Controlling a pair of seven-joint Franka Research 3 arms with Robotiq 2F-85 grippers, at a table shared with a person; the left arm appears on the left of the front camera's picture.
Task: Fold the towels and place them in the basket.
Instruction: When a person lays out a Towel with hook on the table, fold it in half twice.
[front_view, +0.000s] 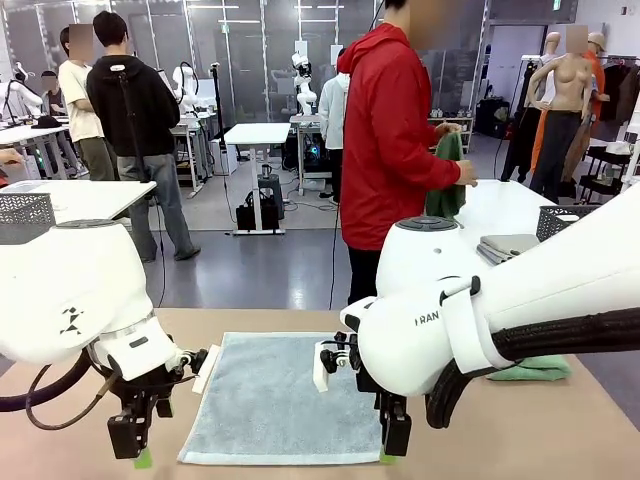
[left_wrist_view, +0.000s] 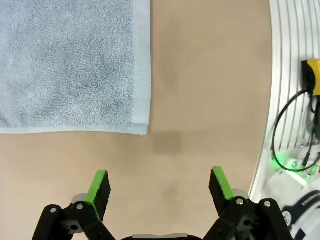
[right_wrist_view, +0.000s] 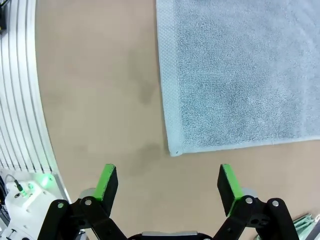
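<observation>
A pale blue-grey towel (front_view: 285, 405) lies spread flat on the tan table between my two arms. My left gripper (front_view: 135, 450) hangs open just off its near left corner. In the left wrist view that towel (left_wrist_view: 75, 65) ends a little ahead of the open gripper (left_wrist_view: 160, 187). My right gripper (front_view: 392, 445) stands open at the near right corner, and in the right wrist view the towel (right_wrist_view: 240, 75) lies just ahead of the gripper (right_wrist_view: 167, 187). A mint green towel (front_view: 530, 370) lies crumpled at the right, partly behind my right arm. A dark mesh basket (front_view: 565, 220) stands on the white table beyond.
A person in a red jacket (front_view: 390, 140) stands at the far side holding a dark green cloth (front_view: 447, 185). Folded grey towels (front_view: 505, 247) lie beside the basket. Another mesh basket (front_view: 25, 215) sits far left. The ribbed white base plate (left_wrist_view: 290, 100) borders the table's near edge.
</observation>
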